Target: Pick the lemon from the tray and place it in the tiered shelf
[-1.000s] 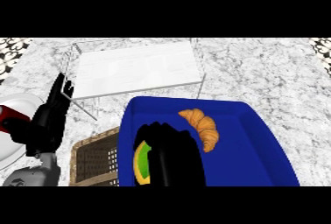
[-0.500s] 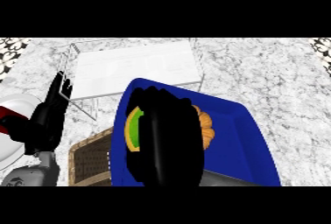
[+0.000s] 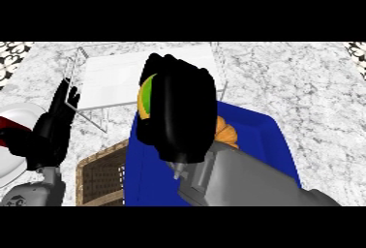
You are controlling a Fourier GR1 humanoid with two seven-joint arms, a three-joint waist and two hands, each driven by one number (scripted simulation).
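The robot's right hand (image 3: 178, 116) is matte black, with thick, rounded fingers, and joins a boxy grey forearm (image 3: 243, 181) with flat, angular faces. The left hand (image 3: 52, 128) is also black, its fingers slimmer in outline, above a grey forearm segment (image 3: 32, 193) bearing small dark round marks like screws.

A golden-brown croissant (image 3: 227, 133) is lying partly hidden in the middle of the view. A brown woven wicker basket (image 3: 102, 177) is sitting on the grey-white marbled desk (image 3: 300, 92) at lower left. A round white plate (image 3: 16, 140) with a red object over it is resting at the left edge.
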